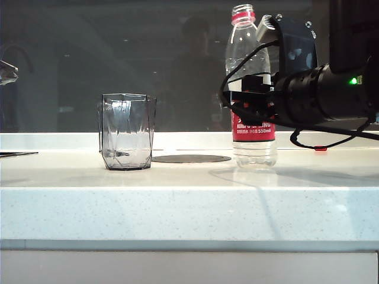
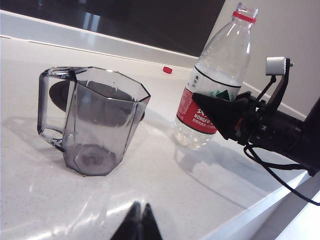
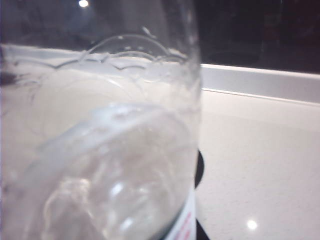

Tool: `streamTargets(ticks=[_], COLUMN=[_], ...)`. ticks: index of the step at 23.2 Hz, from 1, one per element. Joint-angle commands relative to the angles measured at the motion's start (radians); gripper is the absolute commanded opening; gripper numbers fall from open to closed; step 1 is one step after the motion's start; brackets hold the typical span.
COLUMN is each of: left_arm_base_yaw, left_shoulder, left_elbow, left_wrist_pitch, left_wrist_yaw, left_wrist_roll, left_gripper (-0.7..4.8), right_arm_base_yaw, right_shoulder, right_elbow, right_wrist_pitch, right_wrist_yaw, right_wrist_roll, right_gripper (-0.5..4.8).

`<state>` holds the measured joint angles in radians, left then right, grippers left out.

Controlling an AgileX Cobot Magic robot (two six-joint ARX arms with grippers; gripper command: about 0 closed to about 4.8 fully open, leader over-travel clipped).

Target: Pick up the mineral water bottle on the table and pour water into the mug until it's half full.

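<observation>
Right gripper [image 2: 212, 107] level, fingers clasping upright mineral water bottle [image 2: 217, 60].

From my exterior feed the right pincer [image 1: 251, 106] covers the middle of the mineral water bottle [image 1: 253, 142], so most of its label is hidden. My right wrist camera shows a blurred bottle wall, no fingers. The left pincer [image 2: 136, 222] shows just two dark tips, cut off by the frame edge.
</observation>
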<state>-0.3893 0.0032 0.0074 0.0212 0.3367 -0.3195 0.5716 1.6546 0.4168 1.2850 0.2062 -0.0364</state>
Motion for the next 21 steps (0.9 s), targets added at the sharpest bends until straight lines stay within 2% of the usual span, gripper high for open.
streamTargets(ticks=[1, 5, 12, 17, 21], left_arm_base_yaw=[0.002, 0.002, 0.002, 0.002, 0.002], left_shoulder=[0.0, 0.0, 0.0, 0.0, 0.0], left_elbow=[0.003, 0.003, 0.003, 0.003, 0.003], left_wrist_pitch=[-0.031, -0.076, -0.069, 0.048, 0.061], left_wrist_yaw=[0.0, 0.0, 0.0, -0.001, -0.004], left_wrist_roll=[-0.003, -0.003, -0.003, -0.003, -0.003], left_gripper=[-0.04, -0.04, -0.04, -0.04, -0.04], right_arm_base_yaw=[0.001, 0.001, 0.001, 0.003, 0.004], right_shoulder=[-0.057, -0.1, -0.143, -0.145, -0.145], right_elbow=[0.006, 0.007, 0.037, 0.146, 0.198], right_wrist_pitch=[0.018, -0.009, -0.126, -0.293, -0.393], right_wrist_yaw=[0.002, 0.002, 0.001, -0.003, -0.007], right_wrist_roll=[-0.126, -0.201, -0.317, -0.389, -0.422], right_gripper=[1.87, 1.87, 1.87, 1.87, 1.88])
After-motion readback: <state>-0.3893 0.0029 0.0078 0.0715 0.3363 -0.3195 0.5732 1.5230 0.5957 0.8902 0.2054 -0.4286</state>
